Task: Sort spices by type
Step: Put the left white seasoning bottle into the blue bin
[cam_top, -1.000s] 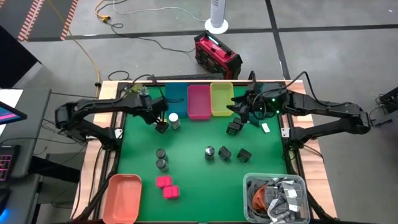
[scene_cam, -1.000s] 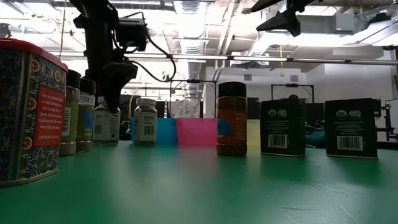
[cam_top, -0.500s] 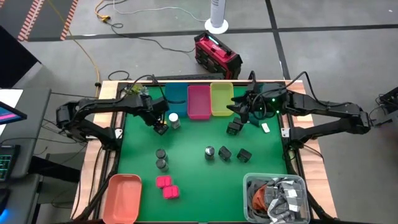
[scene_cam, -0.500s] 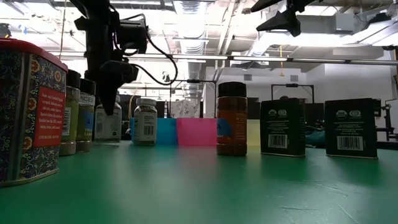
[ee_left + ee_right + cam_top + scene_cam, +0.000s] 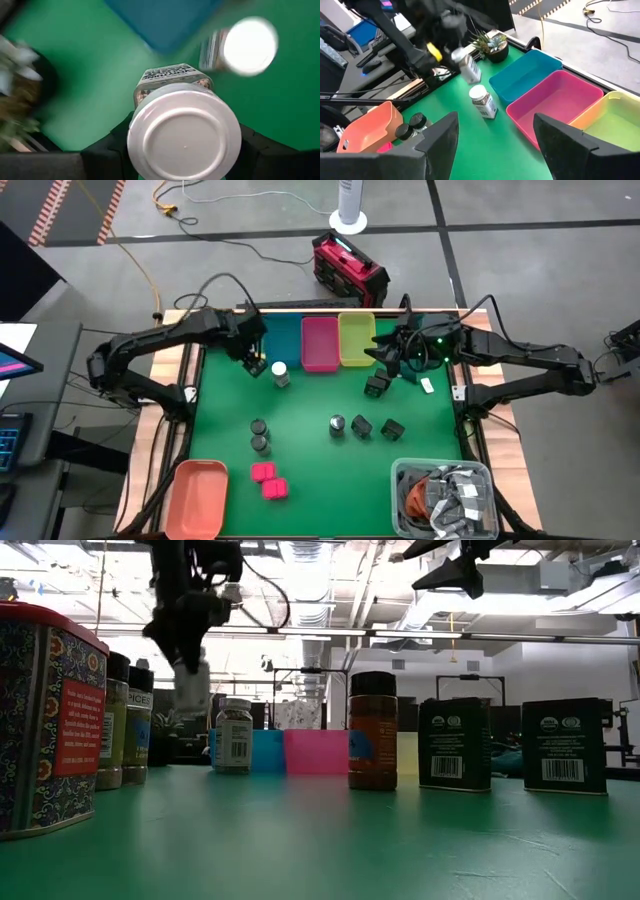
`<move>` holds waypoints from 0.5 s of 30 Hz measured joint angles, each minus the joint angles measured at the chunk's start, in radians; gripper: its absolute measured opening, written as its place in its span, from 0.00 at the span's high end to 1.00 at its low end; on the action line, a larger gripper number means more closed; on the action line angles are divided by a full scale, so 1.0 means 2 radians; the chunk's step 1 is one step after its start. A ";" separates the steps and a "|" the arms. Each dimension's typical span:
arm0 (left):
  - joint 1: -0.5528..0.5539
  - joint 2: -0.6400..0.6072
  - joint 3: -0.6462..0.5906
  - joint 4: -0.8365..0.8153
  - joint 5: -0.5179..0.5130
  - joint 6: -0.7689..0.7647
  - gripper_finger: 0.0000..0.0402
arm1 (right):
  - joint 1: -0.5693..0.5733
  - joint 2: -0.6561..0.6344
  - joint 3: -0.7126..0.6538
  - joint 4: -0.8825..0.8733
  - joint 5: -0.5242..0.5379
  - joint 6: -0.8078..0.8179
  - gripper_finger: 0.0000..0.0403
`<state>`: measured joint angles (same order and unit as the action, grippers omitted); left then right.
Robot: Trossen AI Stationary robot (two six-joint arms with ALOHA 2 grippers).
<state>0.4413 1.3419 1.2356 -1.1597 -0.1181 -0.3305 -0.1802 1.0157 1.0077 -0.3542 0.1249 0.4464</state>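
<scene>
My left gripper (image 5: 252,362) is shut on a white-capped clear jar (image 5: 184,137), which is in the air near the blue bin (image 5: 283,338). In the low view this jar (image 5: 190,686) hangs tilted above the table. A second white-capped jar (image 5: 280,372) stands on its base on the green mat beside it. Dark-capped jars (image 5: 260,435), black boxes (image 5: 377,427) and pink blocks (image 5: 268,480) stand further toward the near edge. My right gripper (image 5: 495,150) is open, raised above another black box (image 5: 376,387) in front of the yellow bin (image 5: 356,340). My left gripper pinches the white-capped jar between its two fingers (image 5: 107,150), one on each side of the jar's upper end, just under the cap (image 5: 184,140). The fingers come from above. The jar (image 5: 190,686) is lifted clear of the table and tilted.
Blue, pink (image 5: 320,343) and yellow bins line the far edge. An orange tray (image 5: 197,495) sits at the near left corner, and a grey basket of packets (image 5: 445,495) at the near right. A potted plant (image 5: 492,47) stands past the blue bin.
My left gripper has risen and moved toward the far edge, carrying the white-capped jar with it. The jar stood on the mat beside the second jar a second ago. It is now lifted clear and tipped. The right arm has kept still.
</scene>
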 joint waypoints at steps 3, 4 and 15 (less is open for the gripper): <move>0.026 0.001 0.038 -0.008 0.019 0.011 0.51 | 0.000 0.000 0.000 0.000 0.000 0.005 0.30; 0.034 0.001 0.049 -0.010 0.033 0.015 0.51 | 0.000 0.000 0.000 0.000 0.000 0.008 0.30; 0.101 0.094 0.119 0.051 0.055 0.098 0.51 | 0.000 0.000 0.000 0.003 0.000 0.012 0.30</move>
<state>0.6425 1.5297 1.4741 -1.0574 -0.0087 -0.1348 -0.1802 1.0157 1.0075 -0.3488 0.1246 0.4706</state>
